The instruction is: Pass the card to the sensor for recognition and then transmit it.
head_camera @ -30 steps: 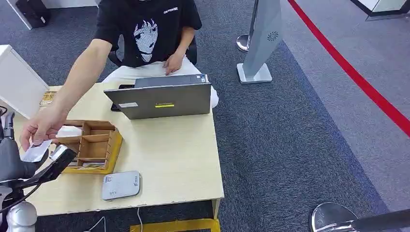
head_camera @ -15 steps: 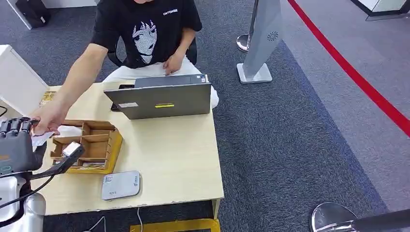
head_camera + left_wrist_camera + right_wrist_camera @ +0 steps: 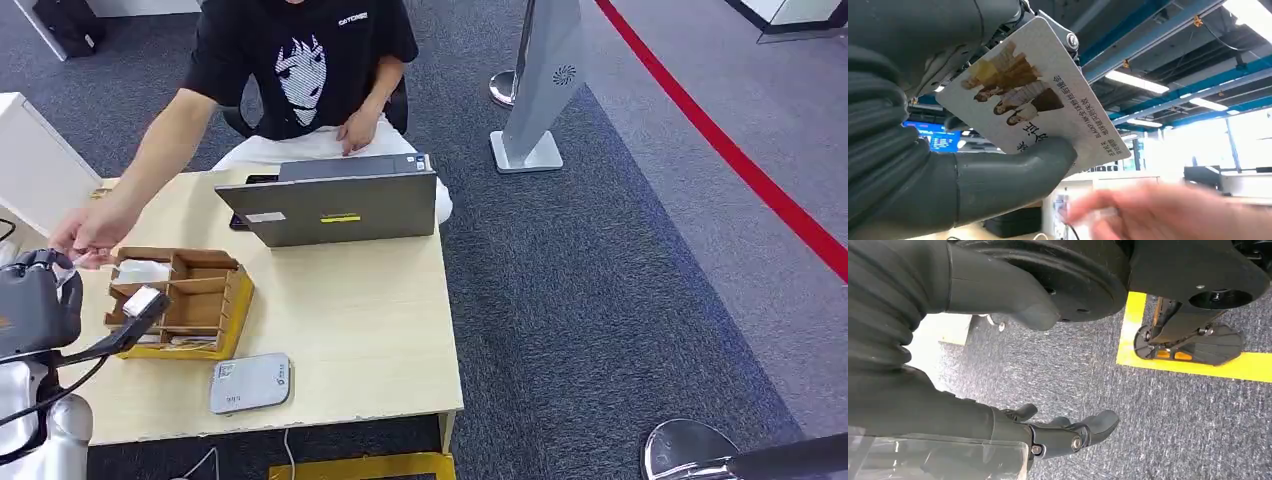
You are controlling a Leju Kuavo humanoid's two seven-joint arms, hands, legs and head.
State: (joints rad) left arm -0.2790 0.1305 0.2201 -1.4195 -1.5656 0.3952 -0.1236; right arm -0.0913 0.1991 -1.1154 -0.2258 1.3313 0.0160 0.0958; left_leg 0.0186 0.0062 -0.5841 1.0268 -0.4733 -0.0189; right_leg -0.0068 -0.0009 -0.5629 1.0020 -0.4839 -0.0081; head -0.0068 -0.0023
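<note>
White card [image 3: 1040, 95] is being pinched by the left hand [image 3: 35, 310] fingers [image 3: 1013, 170] beside the tabletop's [image 3: 370, 330] left edge; the right hand [image 3: 1048, 432] is hanging, fingers apart, holding nothing.

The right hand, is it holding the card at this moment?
No. The right hand hangs over the carpet with nothing in it; the left hand holds the card.

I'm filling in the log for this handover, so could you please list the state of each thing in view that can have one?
card: held in the left robot hand, pinched under its thumb, printed side showing.
right robot hand: holds nothing, fingers loosely apart, hanging above the carpet.
laptop: open, lid's back towards the robot.
wooden organizer: on the table, white paper in one compartment.
sensor: flat on the table, nothing on it.
person's hand: reaching beside the left robot hand.
</note>
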